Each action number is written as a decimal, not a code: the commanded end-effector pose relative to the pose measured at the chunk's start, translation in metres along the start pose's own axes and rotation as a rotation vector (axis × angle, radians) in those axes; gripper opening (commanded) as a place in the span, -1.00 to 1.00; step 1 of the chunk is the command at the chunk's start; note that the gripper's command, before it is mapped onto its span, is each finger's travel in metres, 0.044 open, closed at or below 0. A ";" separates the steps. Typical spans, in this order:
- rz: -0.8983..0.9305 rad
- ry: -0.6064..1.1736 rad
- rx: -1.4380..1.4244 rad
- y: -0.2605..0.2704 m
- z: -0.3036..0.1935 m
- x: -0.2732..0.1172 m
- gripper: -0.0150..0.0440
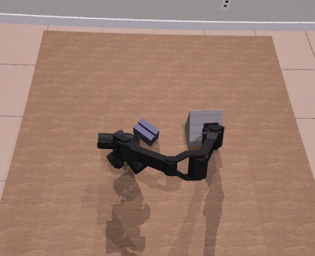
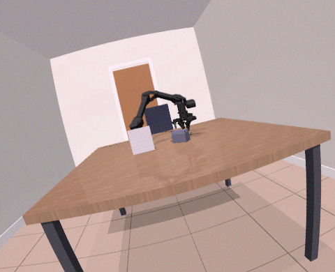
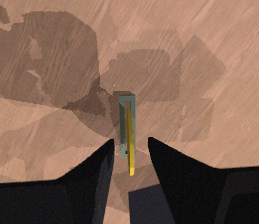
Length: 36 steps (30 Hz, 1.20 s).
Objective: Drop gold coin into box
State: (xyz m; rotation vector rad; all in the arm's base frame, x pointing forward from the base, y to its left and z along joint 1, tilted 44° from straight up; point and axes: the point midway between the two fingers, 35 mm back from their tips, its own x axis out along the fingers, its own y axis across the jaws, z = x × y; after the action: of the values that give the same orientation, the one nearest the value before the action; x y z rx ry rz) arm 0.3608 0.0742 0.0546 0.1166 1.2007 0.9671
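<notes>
The gold coin [image 3: 131, 132] [image 1: 125, 163] [image 2: 189, 132] stands on edge in the dark-green holder [image 3: 122, 122], seen from above in the wrist view. The coin's near end reaches past the holder's near end there. My gripper [image 3: 131, 142] [image 1: 127, 168] is open, its fingertips one on each side of the coin with a gap on both sides. In the top view the arm hides most of the coin and holder. The closed grey box [image 1: 144, 134] [image 2: 180, 137] has a dark slot across its lid; its dark side [image 3: 148, 205] shows between the fingers in the wrist view.
The box stands close to my gripper, behind it in the top view. A pale grey block [image 1: 198, 121] [image 2: 141, 141] stands on the wooden table [image 1: 157, 68] [image 2: 209, 160] beside the arm's base. A dark panel [image 2: 159, 118] shows behind it in the exterior view.
</notes>
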 end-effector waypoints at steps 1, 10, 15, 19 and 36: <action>0.006 -0.003 0.005 0.001 0.000 0.006 0.05; 0.007 -0.004 0.006 0.001 -0.001 0.020 0.05; 0.007 -0.005 0.006 0.002 -0.001 0.028 0.05; 0.007 -0.005 0.006 0.002 -0.001 0.029 -0.12; -0.018 -0.012 -0.011 -0.003 0.000 0.022 -0.49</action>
State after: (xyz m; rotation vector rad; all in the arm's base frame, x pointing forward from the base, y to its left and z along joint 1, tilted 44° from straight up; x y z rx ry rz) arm 0.3604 0.0929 0.0346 0.1219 1.1964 0.9657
